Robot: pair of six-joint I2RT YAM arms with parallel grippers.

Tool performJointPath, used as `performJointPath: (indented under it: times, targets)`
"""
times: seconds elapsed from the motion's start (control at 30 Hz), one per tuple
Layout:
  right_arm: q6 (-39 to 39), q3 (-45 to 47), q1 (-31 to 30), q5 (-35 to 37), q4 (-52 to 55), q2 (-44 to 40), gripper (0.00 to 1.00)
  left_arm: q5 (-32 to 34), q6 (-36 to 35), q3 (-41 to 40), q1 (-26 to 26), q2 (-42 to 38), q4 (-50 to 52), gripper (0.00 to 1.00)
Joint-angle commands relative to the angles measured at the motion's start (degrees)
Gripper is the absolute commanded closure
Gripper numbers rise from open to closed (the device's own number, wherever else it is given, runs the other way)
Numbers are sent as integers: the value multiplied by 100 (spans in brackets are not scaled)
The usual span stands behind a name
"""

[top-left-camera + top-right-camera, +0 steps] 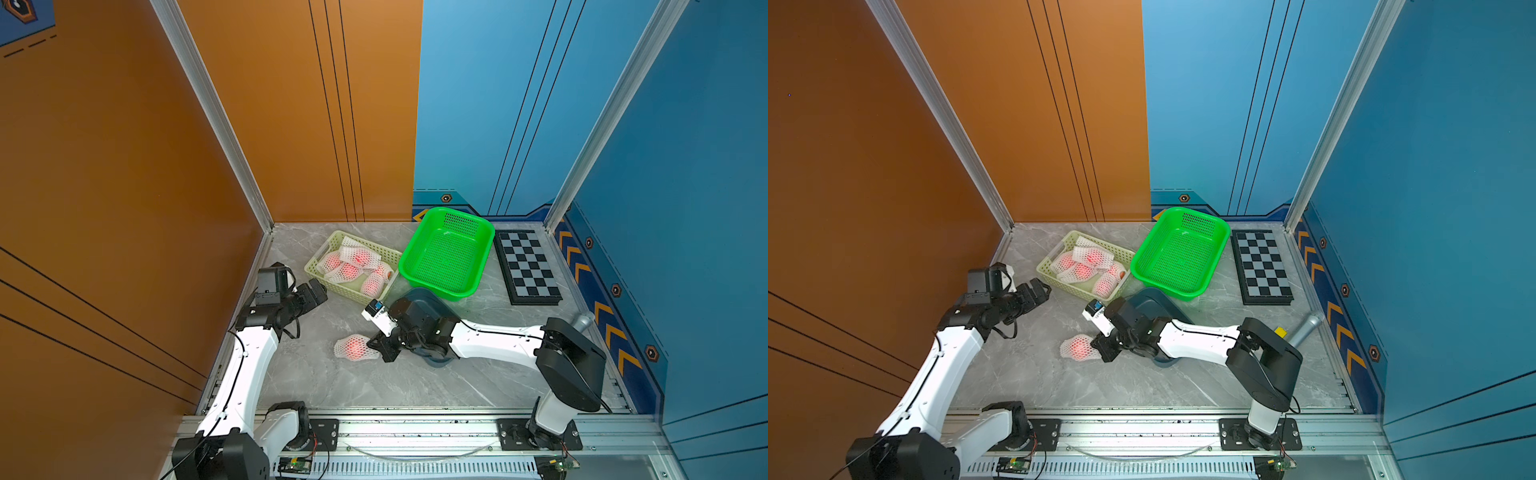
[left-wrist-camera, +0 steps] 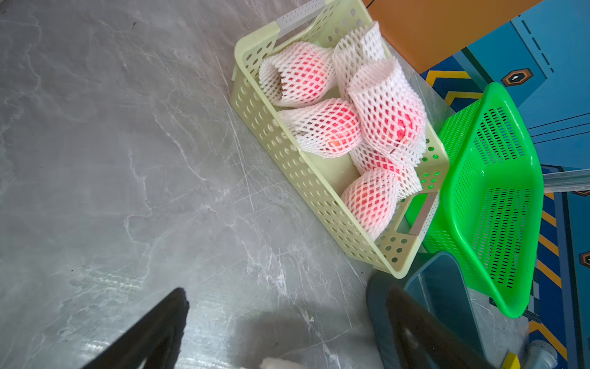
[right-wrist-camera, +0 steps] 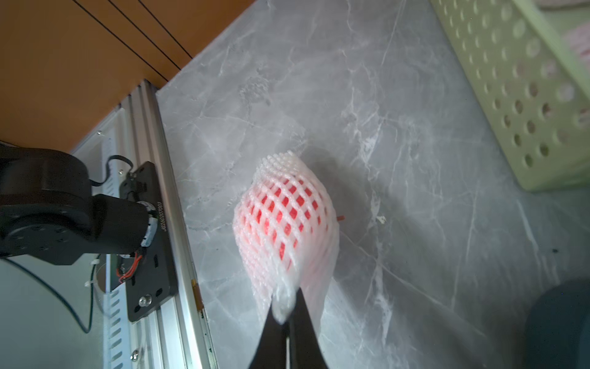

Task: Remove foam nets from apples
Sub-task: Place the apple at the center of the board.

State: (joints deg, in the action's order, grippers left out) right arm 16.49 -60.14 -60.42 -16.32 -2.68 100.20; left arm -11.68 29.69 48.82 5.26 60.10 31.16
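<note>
In both top views an apple (image 1: 357, 350) in its net (image 1: 343, 345) sits near the middle of the grey bench (image 1: 332, 386), apart from the yellow basket (image 1: 340, 289). The right jaws pinch the net's end nearest them. The left jaws stand spread above the bench just beside that basket, which holds more netted apples (image 1: 349, 270). A green basket (image 1: 449, 257) stands just beside it, a chessboard (image 1: 525, 266) lies further right, and a dark bin (image 1: 424, 296) shows under the right arm (image 1: 494, 336). The left wrist view shows several nets (image 2: 322, 127) with apples in the yellow basket, and both dark fingertips (image 2: 159, 326) wide apart. The right wrist view shows the jaws pressed together on the net's bunched end, with the red apple (image 3: 274, 217) showing through the mesh. Whether it rests on the bench I cannot tell.
</note>
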Motion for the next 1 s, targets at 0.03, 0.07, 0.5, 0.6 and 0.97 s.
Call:
performJointPath:
  times: [0.03,0.07,0.5,0.6,0.97]
  targets:
    - [-6,111,-311,723,86,199,100,-74,92,-65,30,-77,-66,2]
    - [-80,108,-352,741,221,213,100,-62,94,-55,31,-86,-70,2]
    - [-1043,-174,-531,1155,2244,-349,16,-151,291,-359,-1,-116,-439,2]
    - [-1145,-338,-436,1024,2406,-349,14,-149,292,-375,-5,-181,-468,2]
    - [-1845,-760,-389,391,2448,-237,12,-251,327,-221,33,139,-584,2]
